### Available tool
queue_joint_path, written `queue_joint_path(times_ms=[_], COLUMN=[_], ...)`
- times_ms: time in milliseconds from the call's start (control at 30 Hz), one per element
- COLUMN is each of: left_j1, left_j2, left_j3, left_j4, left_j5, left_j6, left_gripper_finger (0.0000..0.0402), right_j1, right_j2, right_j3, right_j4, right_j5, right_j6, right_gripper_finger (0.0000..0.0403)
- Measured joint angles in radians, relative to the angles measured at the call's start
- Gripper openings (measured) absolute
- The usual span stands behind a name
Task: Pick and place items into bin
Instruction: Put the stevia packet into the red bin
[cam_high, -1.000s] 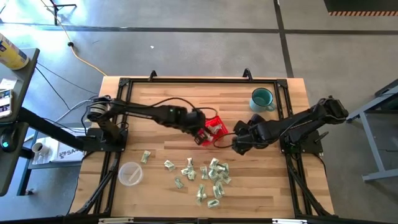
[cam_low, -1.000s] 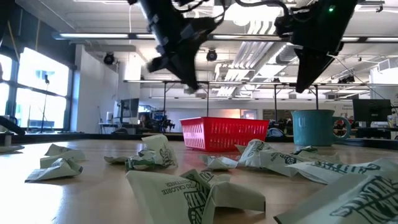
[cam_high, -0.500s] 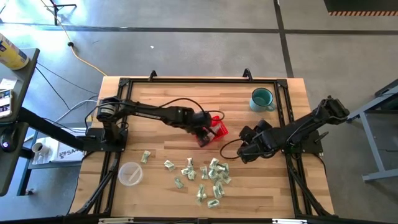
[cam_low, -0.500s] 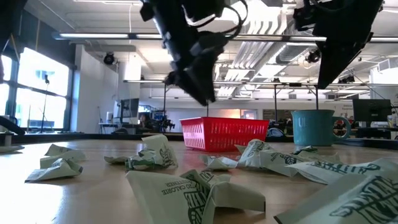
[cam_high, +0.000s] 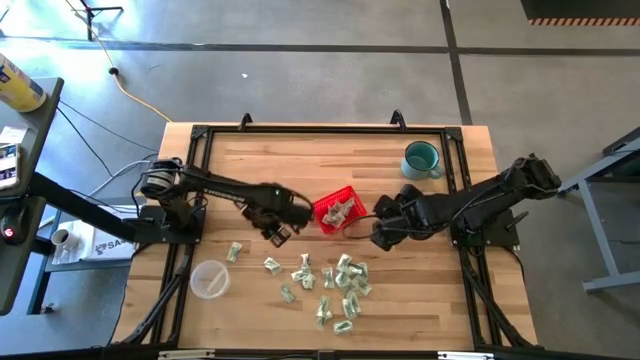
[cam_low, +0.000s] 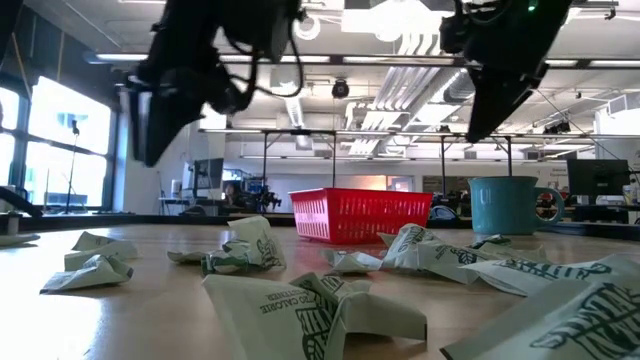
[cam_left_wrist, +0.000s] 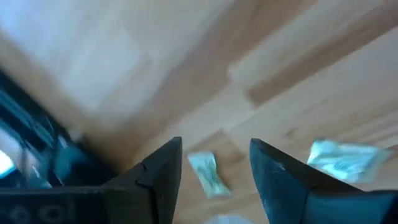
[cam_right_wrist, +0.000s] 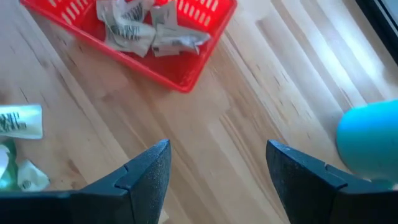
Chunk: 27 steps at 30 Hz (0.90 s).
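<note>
The red basket (cam_high: 336, 211) sits mid-worktop (cam_high: 300, 160) with a few wrapped pieces (cam_right_wrist: 144, 28) inside; most of the pieces (cam_high: 320, 282) lie scattered just in front of it. Left gripper (cam_high: 277, 230) hovers beside the basket, fingers (cam_left_wrist: 158, 177) parted and empty; right gripper (cam_high: 381, 236), opposite, likewise. The next pick should centre over one isolated piece and descend straight.

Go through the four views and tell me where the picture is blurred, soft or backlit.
High view: sharp and evenly lit. Low view: the nearest packets are soft, the red basket is crisp, and the arms are dark silhouettes against bright ceiling lights. Left wrist view: motion-smeared throughout, the table streaked. Right wrist view: mostly sharp, only the teal mug blurs.
</note>
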Motion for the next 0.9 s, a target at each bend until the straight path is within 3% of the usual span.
queue_joint_path(times_ms=[167, 267, 400, 500, 733, 900], left_j1=[-0.065, -0.105, -0.163, -0.203, -0.26, -0.258], left_j2=[-0.019, -0.087, -0.213, -0.281, -0.347, -0.346], left_j3=[-0.154, -0.257, -0.39, -0.46, -0.556, -0.634], left_j4=[0.03, 0.172, 0.349, 0.347, 0.382, 0.503], left_j5=[0.07, 0.106, 0.093, 0.072, 0.093, 0.138], left_j6=[-0.176, -0.271, -0.43, -0.519, -0.548, -0.549], left_gripper_finger=[0.0214, 0.0215, 0.0215, 0.0215, 0.0215, 0.0215], right_j1=[-0.028, -0.031, -0.031, -0.031, -0.031, -0.031], right_j2=[0.0, 0.0, 0.0, 0.0, 0.0, 0.0], right_j3=[0.0, 0.0, 0.0, 0.0, 0.0, 0.0], right_j4=[0.037, 0.038, 0.044, 0.054, 0.085, 0.098], right_j5=[-0.025, -0.028, -0.031, -0.035, -0.031, -0.03], right_j6=[-0.068, -0.094, -0.099, -0.099, -0.095, -0.066], right_gripper_finger=[0.0254, 0.0254, 0.0254, 0.0254, 0.0254, 0.0254])
